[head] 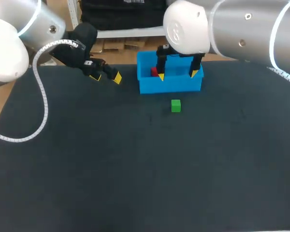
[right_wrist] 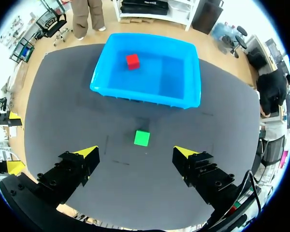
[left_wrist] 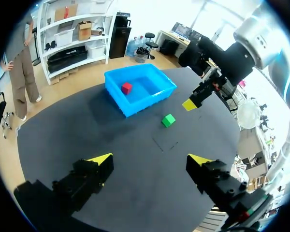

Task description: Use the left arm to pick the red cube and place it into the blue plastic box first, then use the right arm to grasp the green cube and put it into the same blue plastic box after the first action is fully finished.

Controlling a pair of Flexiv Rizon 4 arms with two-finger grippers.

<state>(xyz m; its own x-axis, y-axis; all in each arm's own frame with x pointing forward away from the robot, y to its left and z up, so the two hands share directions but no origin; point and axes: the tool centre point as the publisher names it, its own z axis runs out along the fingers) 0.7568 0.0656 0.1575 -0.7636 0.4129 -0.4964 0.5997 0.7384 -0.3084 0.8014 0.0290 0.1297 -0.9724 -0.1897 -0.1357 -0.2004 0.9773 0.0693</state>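
Observation:
The red cube (head: 154,72) lies inside the blue plastic box (head: 147,86) at the table's far middle; it also shows in the box in the left wrist view (left_wrist: 126,88) and the right wrist view (right_wrist: 132,61). The green cube (head: 176,106) sits on the dark mat just in front of the box (right_wrist: 145,94), ahead of my right gripper (right_wrist: 136,152) and between its fingers' line. My right gripper (head: 181,75) hangs open above the box's front wall. My left gripper (head: 106,77) stands open and empty left of the box (left_wrist: 140,89). The green cube (left_wrist: 168,120) lies far ahead of the left gripper (left_wrist: 150,158).
The dark mat (head: 135,164) covers the whole table. A white coiled cable (head: 42,104) from my left arm hangs over the mat's left side. My right arm's gripper (left_wrist: 193,102) shows beside the box in the left wrist view.

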